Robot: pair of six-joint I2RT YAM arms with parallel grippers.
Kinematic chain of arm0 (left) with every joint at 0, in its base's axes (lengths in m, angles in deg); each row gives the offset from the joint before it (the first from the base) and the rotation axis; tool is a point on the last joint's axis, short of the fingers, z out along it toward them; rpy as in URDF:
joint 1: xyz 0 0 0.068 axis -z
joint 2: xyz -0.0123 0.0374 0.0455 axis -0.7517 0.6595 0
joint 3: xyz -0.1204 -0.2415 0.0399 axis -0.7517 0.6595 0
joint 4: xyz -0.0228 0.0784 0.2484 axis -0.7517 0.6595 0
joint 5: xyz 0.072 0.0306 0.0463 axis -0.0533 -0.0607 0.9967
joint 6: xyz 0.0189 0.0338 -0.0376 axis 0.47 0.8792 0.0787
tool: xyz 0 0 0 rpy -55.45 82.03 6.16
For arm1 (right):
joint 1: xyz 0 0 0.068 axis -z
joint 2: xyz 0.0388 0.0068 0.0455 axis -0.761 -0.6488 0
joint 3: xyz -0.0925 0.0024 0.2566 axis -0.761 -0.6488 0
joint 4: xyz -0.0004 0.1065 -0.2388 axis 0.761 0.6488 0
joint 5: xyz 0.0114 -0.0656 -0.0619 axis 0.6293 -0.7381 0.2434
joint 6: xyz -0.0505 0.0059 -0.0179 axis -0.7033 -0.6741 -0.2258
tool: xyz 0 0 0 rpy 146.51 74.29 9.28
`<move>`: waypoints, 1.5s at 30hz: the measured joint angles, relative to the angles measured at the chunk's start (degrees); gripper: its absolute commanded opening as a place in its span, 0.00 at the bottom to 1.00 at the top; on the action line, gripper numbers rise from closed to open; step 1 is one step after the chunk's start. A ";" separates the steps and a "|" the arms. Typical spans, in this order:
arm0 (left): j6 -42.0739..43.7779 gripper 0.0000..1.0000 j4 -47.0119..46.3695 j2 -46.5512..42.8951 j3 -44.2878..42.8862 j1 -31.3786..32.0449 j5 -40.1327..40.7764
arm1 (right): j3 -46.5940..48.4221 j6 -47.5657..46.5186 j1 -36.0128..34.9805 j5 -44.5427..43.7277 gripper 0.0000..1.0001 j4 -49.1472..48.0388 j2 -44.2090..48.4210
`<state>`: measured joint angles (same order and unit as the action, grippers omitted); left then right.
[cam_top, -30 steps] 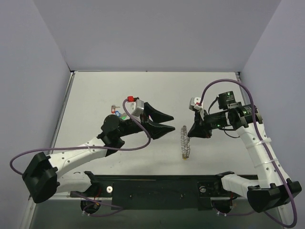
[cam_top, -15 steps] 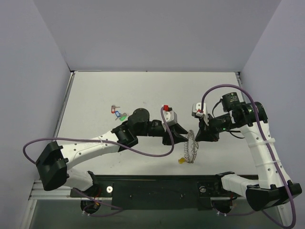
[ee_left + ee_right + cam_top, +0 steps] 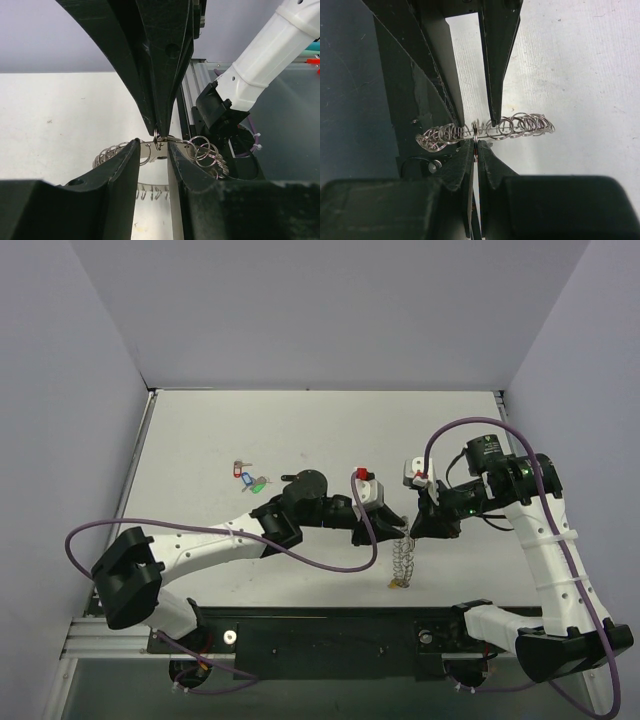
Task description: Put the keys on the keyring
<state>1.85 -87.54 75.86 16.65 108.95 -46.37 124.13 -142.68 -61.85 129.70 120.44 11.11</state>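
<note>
Robot lab cell, plain lilac walls [image 3: 320, 310], white table [image 3: 450, 430]

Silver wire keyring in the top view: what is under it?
Under the silver ring-fringed wire keyring, a small yellow tag shows against the white table; its key is too small to make out.

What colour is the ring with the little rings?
Silver. The keyring shows best from the right wrist.
</note>
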 measured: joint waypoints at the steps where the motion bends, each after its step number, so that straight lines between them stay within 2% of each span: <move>1: 0.00 0.37 -0.02 0.13 -0.02 0.07 -0.09 | 0.00 -0.09 0.00 0.17 0.00 0.07 0.00; 11: 0.02 0.32 -0.74 1.57 -1.29 0.42 -0.98 | 0.00 -0.31 0.26 0.87 0.00 0.24 0.00; 17: 0.04 0.23 -0.79 1.84 -1.75 0.48 -1.38 | 0.00 -0.33 0.26 1.14 0.00 0.26 0.00; 19: 0.09 0.16 -0.79 1.84 -1.79 0.48 -1.51 | 0.00 -0.33 0.26 1.14 0.00 0.28 0.00; 21: 0.20 0.14 -0.68 1.86 -1.79 0.48 -1.64 | 0.00 -0.33 0.26 1.14 0.00 0.28 0.00; 36: 1.44 0.19 2.14 2.82 -3.72 0.50 -2.84 | 0.00 -0.35 0.37 1.07 0.00 0.87 0.00; 38: 1.44 0.15 2.49 2.84 -3.82 0.50 -3.04 | 0.00 -0.35 0.37 1.07 0.00 1.01 0.00; 39: 1.42 0.00 2.78 2.91 -4.02 0.50 -3.19 | 0.00 -0.35 0.37 1.07 0.00 1.07 0.00; 43: 1.42 0.00 3.89 3.30 -4.81 0.46 -3.56 | -0.02 -0.46 0.66 1.01 0.00 1.36 0.00; 44: 1.40 0.00 4.00 3.34 -4.92 0.46 -3.61 | -0.02 -0.44 0.72 1.01 0.13 1.44 0.00; 45: 1.40 0.00 4.02 3.34 -4.92 0.46 -3.61 | -0.02 -0.39 0.94 1.07 0.20 1.44 0.00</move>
<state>3.25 -83.52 79.20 11.73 109.40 -49.98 124.10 -143.07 -60.91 130.77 121.89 11.11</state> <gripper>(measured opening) 0.022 0.009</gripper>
